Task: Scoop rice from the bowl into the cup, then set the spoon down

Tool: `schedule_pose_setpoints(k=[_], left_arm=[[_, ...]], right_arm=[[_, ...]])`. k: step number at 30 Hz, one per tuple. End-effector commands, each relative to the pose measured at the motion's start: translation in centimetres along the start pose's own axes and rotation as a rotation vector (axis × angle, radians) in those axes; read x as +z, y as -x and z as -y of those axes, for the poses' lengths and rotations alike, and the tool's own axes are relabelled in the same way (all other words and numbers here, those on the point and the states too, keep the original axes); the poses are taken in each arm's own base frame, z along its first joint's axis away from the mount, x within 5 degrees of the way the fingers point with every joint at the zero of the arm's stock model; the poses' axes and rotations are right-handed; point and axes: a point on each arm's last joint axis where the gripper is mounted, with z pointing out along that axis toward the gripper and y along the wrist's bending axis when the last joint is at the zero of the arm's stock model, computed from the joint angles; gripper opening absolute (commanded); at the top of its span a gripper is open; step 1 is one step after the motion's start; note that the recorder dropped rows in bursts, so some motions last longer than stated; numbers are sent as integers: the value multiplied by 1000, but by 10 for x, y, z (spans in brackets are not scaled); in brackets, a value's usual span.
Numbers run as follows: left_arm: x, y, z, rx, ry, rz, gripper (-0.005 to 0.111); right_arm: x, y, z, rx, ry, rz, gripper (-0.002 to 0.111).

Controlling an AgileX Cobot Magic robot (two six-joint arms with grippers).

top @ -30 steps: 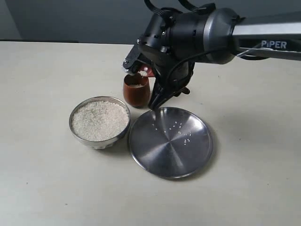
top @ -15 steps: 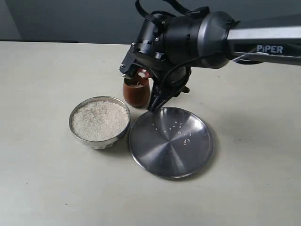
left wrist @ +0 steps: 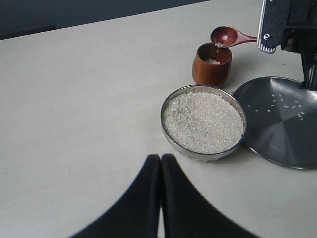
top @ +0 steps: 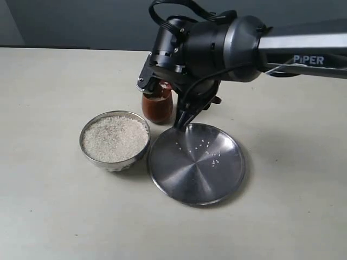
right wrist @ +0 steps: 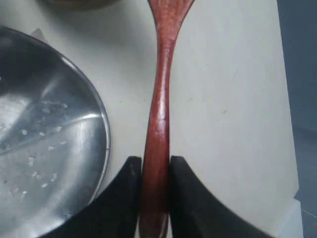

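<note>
Your right gripper [right wrist: 155, 168]: clamped on spoon [right wrist: 159, 99] handle; spoon's oval end, holding a few grains, just above cup [left wrist: 212, 67] rim. Your left gripper [left wrist: 160, 161]: fingers pressed together, held high above the table, away from bowl [left wrist: 198, 154] of rice [left wrist: 203, 121].

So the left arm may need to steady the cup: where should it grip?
Probably around the cup, on its rounded wall below the rim, coming level from its left in the exterior view. No handle; the spoon hangs over its mouth, and bowl and plate crowd the front.

Wooden spoon [left wrist: 231, 36] over cup [left wrist: 211, 69], beside bowl [left wrist: 200, 155]
</note>
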Motion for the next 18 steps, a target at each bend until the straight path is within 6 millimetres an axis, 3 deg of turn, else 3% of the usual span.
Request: schedule_pose_setpoints(k=[1, 12, 18], left_arm=[[0, 2, 0, 3, 4, 13, 0], [0, 2, 0, 3, 4, 13, 0], [0, 2, 0, 4, 4, 13, 0]], right_arm=[[-6, 3, -4, -61, -22, 6, -1], [-14, 3, -6, -155, -116, -36, -1], [-13, 0, 7, 221, -74, 24, -1]])
